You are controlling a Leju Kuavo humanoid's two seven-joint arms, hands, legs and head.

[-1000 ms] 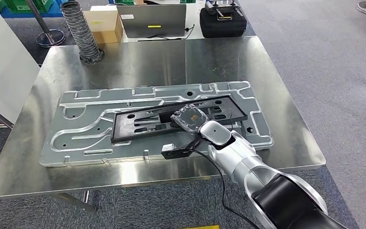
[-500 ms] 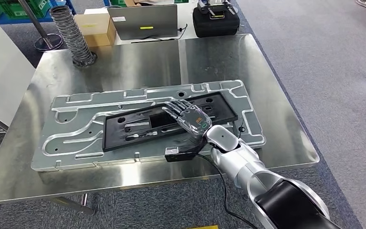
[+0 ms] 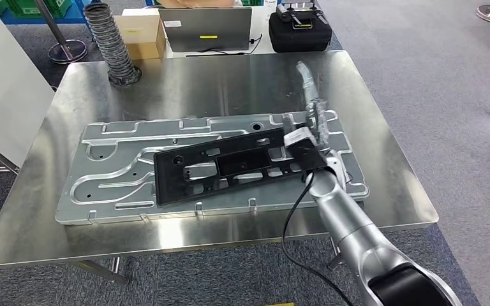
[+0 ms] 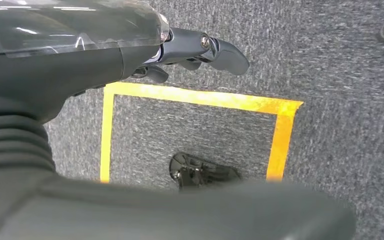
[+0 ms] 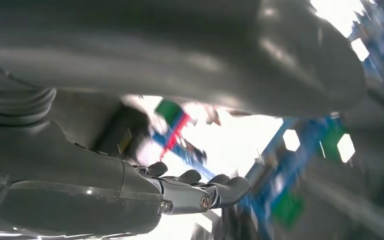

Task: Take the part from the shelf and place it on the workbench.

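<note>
1. Steel workbench [image 3: 217,83] carries your grey tray [image 3: 102,185]; the black part [image 3: 230,167] lies on it.
2. Right hand [image 3: 311,105] is raised over the tray's far right, blurred; grip unreadable.
3. Left hand [image 4: 130,50] hangs over carpet, fingers loosely apart, holding nothing.

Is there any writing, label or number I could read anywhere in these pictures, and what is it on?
No text can be read here.
White label on the cardboard box: too small to read.
Yellow sticker on the laptop: too small to read.
White tag by the right hand, over the black part: no print can be made out.
Yellow tape on the floor: a plain line, no writing.
Right wrist view: too blurred to read.
</note>
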